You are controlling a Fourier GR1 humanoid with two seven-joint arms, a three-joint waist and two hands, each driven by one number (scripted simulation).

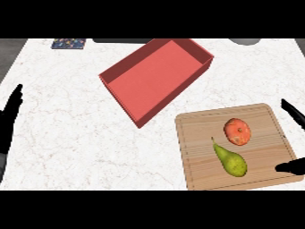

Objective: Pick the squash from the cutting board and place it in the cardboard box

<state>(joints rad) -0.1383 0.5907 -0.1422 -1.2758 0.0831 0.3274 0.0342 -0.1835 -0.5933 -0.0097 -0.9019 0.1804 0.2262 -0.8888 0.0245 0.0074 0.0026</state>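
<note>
- Right hand (300, 134), fingers spread and holding nothing, should curl around the squash (230, 158), avoiding the green pear beside it on the cutting board (201, 134).
- Then carry it far-left into the red box (156, 77).
- Left hand (3, 125) rests, fingers straight together.

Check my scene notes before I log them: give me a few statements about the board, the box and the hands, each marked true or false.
1. The green pear lies on the wooden cutting board. True.
2. The red box already holds the squash. False: nothing shows inside it.
3. An orange round squash sits on the board beside the pear. True.
4. The right hand is curled round the squash. False: it is open at the board's right edge, not touching the squash.
5. The left hand is over the box. False: it rests open at the view's left edge.
</note>
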